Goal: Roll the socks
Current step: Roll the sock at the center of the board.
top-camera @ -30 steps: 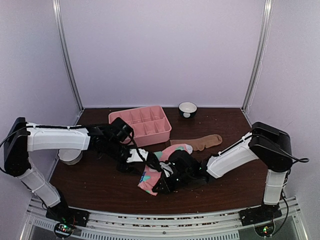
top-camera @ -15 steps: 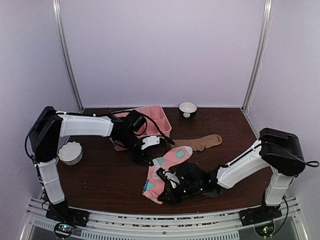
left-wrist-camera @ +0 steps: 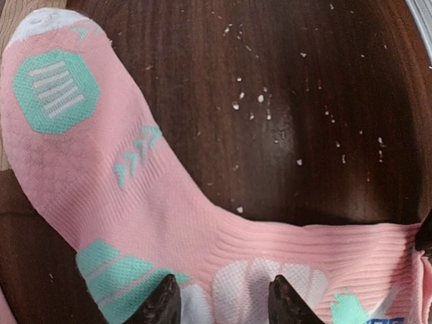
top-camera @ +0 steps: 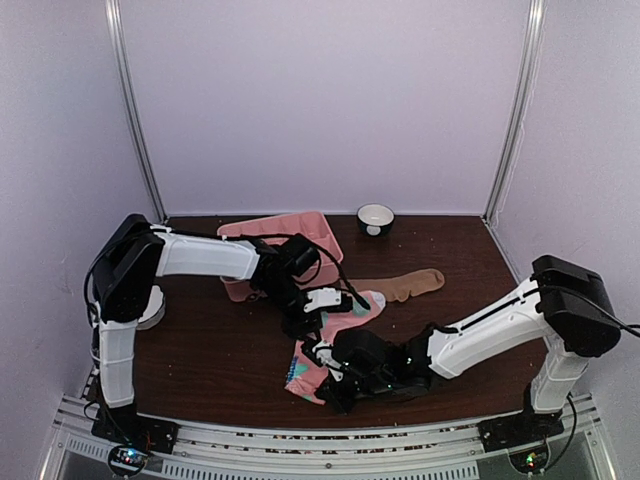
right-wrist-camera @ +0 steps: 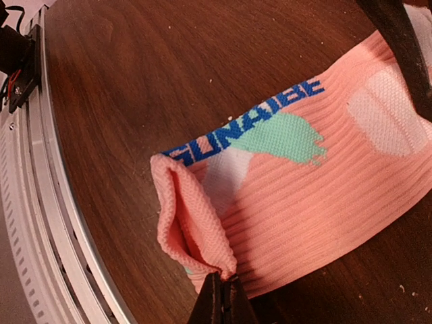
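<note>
1. Top view: the pink sock [top-camera: 352, 308] lies mid-table on a slant, with its toe toward 1 o'clock and its cuff toward 7 o'clock. The tan sock [top-camera: 405, 284] lies flat just off that toe, at about 2 o'clock. It's hard to say if the two touch. The pink tray [top-camera: 260, 228] sits at 11 o'clock from the pink sock, and a small black-and-white bowl [top-camera: 375, 217] is way back at 12. The left gripper [top-camera: 318, 322] is over the sock's middle, and the right gripper [top-camera: 325, 390] is down at the cuff end.
2. Left wrist: the jaws are roughly half open, with a fingertip on either side of a white patch on the pink sock and nothing pinched. Can't tell if the tips actually press the fabric. The white toe and a teal hexagon are up at 11 o'clock. Pale crumbs [left-wrist-camera: 260, 98] dot the dark wood table [left-wrist-camera: 324, 155] around 1 o'clock.
3. Right wrist: the jaws are squeezed tight on the cuff's edge at 6 o'clock. The cuff lip is lifted and folded over. Blue lettering and a teal splash sit just past it, and the sock runs off toward 2 o'clock. A metal rail [right-wrist-camera: 40, 223] is at 9.
</note>
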Motion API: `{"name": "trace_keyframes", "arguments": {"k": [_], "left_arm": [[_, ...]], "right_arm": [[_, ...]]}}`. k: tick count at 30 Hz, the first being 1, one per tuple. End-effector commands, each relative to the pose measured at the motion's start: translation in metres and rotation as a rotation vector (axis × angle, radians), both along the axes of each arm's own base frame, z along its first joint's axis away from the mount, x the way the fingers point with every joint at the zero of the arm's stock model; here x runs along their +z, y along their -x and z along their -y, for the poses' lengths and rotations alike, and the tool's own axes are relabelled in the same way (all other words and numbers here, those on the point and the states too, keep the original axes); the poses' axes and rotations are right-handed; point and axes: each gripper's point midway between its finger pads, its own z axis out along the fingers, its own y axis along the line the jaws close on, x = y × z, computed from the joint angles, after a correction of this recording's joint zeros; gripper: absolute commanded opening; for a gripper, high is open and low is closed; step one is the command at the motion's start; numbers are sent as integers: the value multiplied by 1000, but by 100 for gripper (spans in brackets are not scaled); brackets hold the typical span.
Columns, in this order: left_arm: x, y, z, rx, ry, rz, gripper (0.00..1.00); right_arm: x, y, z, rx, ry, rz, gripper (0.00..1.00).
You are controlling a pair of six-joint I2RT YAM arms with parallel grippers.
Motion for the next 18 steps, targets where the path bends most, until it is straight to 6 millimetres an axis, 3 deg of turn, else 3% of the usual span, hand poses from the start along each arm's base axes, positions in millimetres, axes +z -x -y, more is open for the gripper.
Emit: {"name": "trace_keyframes", "arguments": {"k": [1, 11, 18], "left_arm": [[-5, -15, 6, -11, -31, 60, 45], [-11, -8, 18, -29, -48, 22, 44], [-6, -3, 19, -36, -39, -8, 45]], "right_arm": [[-1, -3, 13, 15, 139, 132, 0], [27, 9, -26, 172, 112, 177, 0], [-2, 15, -32, 196, 109, 49, 0]]}}
